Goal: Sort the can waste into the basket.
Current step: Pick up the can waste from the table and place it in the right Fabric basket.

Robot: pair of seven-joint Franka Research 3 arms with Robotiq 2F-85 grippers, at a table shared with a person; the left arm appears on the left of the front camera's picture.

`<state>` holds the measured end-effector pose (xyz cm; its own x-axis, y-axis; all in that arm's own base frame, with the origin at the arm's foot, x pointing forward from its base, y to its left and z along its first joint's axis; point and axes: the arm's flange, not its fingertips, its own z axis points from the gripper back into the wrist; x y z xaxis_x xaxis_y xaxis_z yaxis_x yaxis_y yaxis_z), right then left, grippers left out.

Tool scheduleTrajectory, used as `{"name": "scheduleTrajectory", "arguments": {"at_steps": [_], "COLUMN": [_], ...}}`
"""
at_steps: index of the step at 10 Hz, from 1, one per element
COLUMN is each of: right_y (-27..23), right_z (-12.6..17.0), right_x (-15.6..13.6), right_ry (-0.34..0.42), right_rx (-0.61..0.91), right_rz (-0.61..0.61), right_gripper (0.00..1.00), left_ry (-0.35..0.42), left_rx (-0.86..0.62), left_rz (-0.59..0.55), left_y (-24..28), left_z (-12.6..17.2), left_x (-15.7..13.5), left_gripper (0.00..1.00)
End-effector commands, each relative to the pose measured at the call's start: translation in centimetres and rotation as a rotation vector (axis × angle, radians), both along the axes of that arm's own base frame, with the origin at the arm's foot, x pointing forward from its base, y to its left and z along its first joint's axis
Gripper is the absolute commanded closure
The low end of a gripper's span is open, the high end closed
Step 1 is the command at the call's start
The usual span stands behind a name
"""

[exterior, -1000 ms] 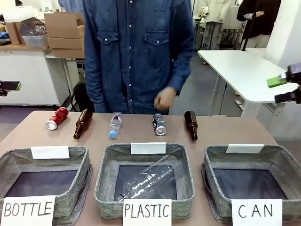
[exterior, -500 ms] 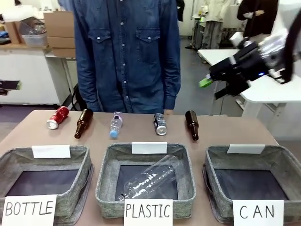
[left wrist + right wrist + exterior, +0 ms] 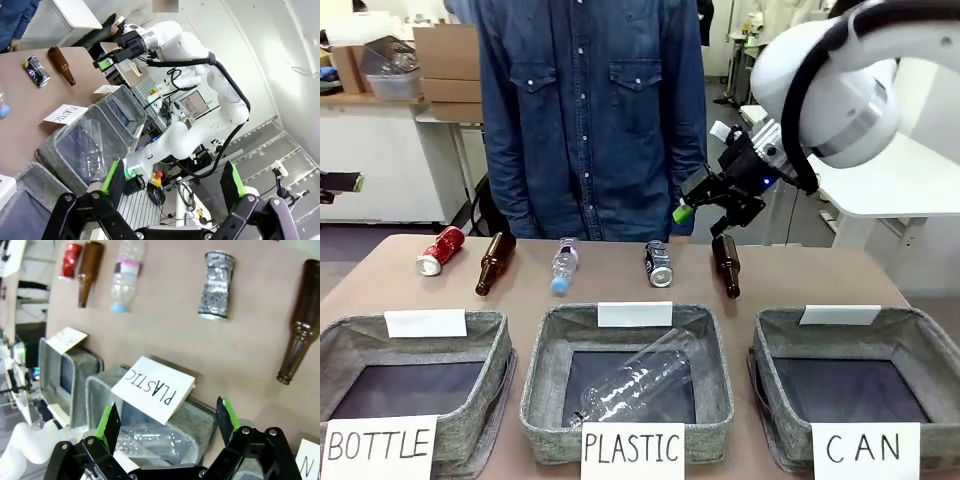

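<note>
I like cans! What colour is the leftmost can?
The can is red with a silver top; front view shows best.

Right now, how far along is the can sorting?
Nothing looks done: the black can and the red can both lie on the far side of the table, and neither is in the CAN basket. In hand: the right pincer hovers open above the table near the black can, holding nothing. Left to do: pick up both cans and drop them in that basket.

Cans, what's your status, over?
Right gripper open, hovering near black can and brown bottle. Left gripper open, off to the side. Black can, red can on table; CAN basket holds no can.
</note>
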<state>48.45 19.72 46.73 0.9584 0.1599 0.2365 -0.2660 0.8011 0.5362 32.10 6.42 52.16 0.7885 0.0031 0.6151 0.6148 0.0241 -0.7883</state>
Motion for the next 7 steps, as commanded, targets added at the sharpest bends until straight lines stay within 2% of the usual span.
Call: {"name": "scheduleTrajectory", "arguments": {"at_steps": [1,2,3,4,6,7], "right_y": [-0.9,0.0,1.2,3.1,7.6,9.8], "right_z": [2.0,0.0,-0.1,-0.5,-2.4,-4.1], "right_x": [-1.9,0.0,0.0,1.5,4.8,6.6], "right_ry": [-0.039,0.0,-0.053,-0.07,-0.073,-0.047], "right_rx": [0.044,0.0,-0.104,-0.151,-0.292,-0.391], "right_rz": [0.003,0.0,-0.106,-0.124,-0.106,-0.144], "right_gripper": [0.0,0.0,0.0,0.0,0.0,0.0], "left_ry": [-0.022,-0.022,-0.022,-0.022,-0.022,-0.022], "left_rx": [-0.019,-0.019,-0.019,-0.019,-0.019,-0.019], "left_rz": [-0.005,-0.005,-0.005,-0.005,-0.005,-0.005], "left_y": [-0.1,-0.1,-0.1,-0.1,-0.1,-0.1], "left_z": [0.3,0.3,0.3,0.3,0.3,0.3], "left_x": [0.0,0.0,0.0,0.0,0.0,0.0], "left_gripper": [0.0,0.0,0.0,0.0,0.0,0.0]}}
